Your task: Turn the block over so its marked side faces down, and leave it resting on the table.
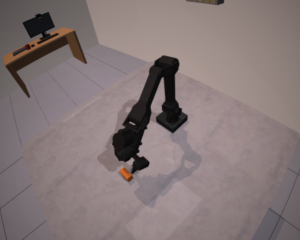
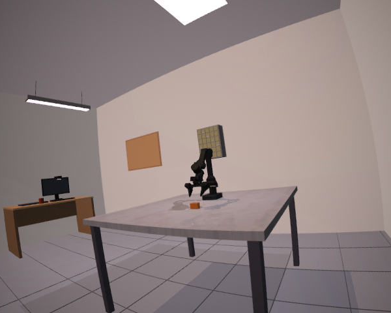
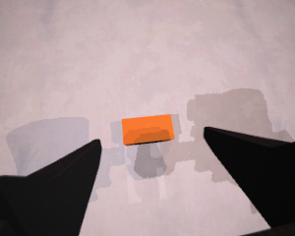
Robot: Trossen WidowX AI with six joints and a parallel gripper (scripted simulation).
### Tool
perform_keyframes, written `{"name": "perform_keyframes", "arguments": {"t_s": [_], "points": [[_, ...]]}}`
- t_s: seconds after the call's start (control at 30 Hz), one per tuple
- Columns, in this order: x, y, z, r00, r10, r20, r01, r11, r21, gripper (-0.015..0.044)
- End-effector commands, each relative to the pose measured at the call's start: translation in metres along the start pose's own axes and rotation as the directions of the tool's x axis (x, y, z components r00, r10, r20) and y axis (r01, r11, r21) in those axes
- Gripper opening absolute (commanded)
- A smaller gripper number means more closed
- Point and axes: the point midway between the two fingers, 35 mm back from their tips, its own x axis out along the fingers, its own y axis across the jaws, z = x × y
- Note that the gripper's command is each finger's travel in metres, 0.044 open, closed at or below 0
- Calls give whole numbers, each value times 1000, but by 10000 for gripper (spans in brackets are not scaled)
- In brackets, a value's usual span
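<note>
An orange block (image 1: 126, 174) (image 2: 194, 205) (image 3: 147, 129) lies flat on the grey table (image 1: 222, 155) (image 2: 222, 220) (image 3: 138, 49). Its top face is plain orange, and I see no mark on the faces that show. My gripper (image 1: 128, 166) (image 2: 196, 193) (image 3: 153, 138) is open and empty. It hangs a little above the block, pointing down, with one finger on each side of it and clear of it. In the top view one finger is hidden behind the wrist.
The arm's base (image 1: 171, 121) (image 2: 212, 195) stands on the table behind the block. A wooden desk (image 1: 39, 51) (image 2: 43, 210) with a monitor stands far off on the floor. The table's front edge (image 2: 175, 232) is well away from the block.
</note>
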Motion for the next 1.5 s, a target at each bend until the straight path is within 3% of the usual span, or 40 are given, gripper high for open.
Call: {"name": "perform_keyframes", "arguments": {"t_s": [0.0,0.27,0.6,0.83,1.0,1.47], "points": [[-5,0,2,999,3,-32,-3,1000,6,440],[-2,2,28,964,0,-268,0,1000,-3,440],[-8,0,45,849,6,-529,-3,1000,6,440],[-8,0,45,846,6,-533,-3,1000,6,440],[23,2,28,846,6,-533,-3,1000,6,440],[35,0,19,846,6,-533,-3,1000,6,440]]}}
